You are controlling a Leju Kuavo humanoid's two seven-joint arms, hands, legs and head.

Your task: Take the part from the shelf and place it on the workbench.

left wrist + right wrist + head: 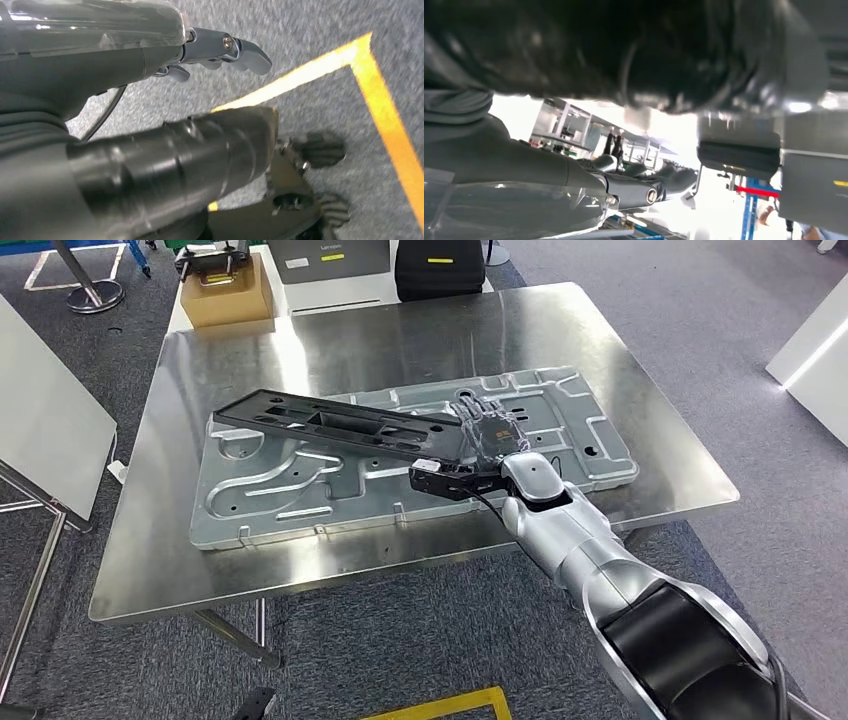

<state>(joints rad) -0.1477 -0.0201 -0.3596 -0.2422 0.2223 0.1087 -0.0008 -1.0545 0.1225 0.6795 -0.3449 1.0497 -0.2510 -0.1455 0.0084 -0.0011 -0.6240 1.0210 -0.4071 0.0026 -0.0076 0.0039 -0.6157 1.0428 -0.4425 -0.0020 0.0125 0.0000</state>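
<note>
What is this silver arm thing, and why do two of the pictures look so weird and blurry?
The silver arm belongs to a walking robot. The big picture comes from a camera high on its body, looking down at a shiny metal workbench. On it lies a large silver plate. The right robot hand is open at one end of a long black part that rests across that plate. The other two pictures come from small cameras at the robot's wrists, so they look tilted. One shows the left robot hand hanging over grey carpet with a yellow line, holding nothing. The other looks from under the right robot hand, too close and dark to see much.
</note>
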